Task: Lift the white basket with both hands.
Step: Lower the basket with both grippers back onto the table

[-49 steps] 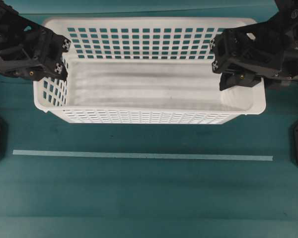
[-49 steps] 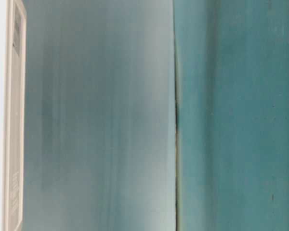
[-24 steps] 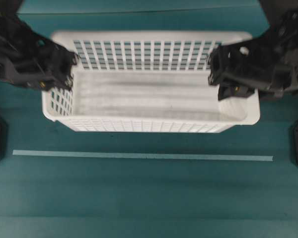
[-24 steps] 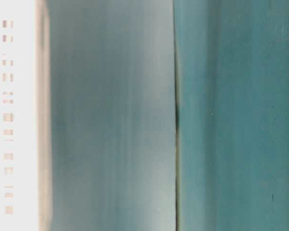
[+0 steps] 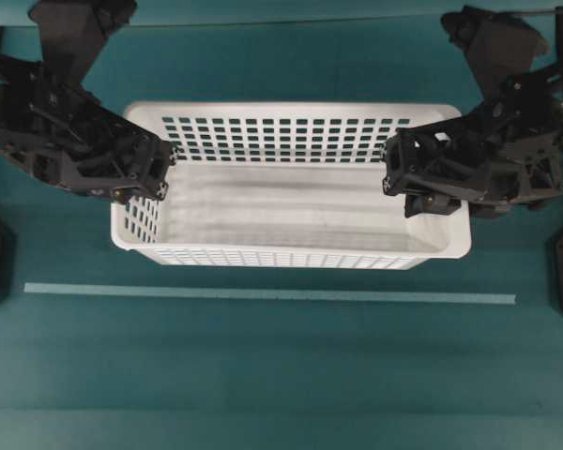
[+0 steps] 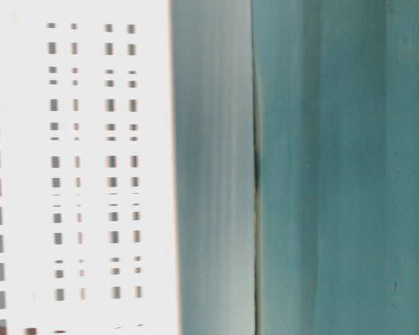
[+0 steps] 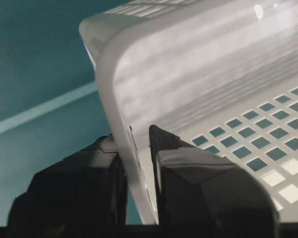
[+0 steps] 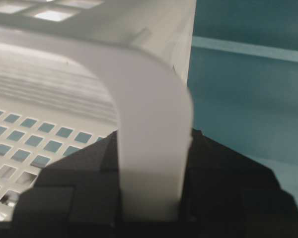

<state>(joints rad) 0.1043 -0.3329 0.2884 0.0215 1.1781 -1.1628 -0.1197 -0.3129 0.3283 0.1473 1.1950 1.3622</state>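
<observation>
Overhead exterior view shows the teal desk (image 5: 281, 375) as the largest thing, with a thin pale tape strip (image 5: 263, 294) running across it in front of everything else. Next in size is the large rectangular white plastic basket (image 5: 291, 202) with a rolled rim, perforated walls and a solid floor; it sits between the two arms in the upper middle of the view, its long sides parallel to the tape strip and apart from it.

At the basket's left short end is the black skeletal left gripper (image 5: 159, 173), and at the right short end the black skeletal right gripper (image 5: 399, 178), each reaching in over the rim from its own side.

From the left wrist camera, the left gripper (image 7: 139, 163) has one finger outside the wall and one inside, both pressed against the white basket (image 7: 198, 64): it is clamped on the end wall below the rim. From the right wrist camera, the right gripper (image 8: 154, 193) straddles the rolled rim of the basket (image 8: 154, 124) likewise, closed tight on it.

The table-level view shows only a blurred perforated white wall (image 6: 77, 167) filling its left side.
</observation>
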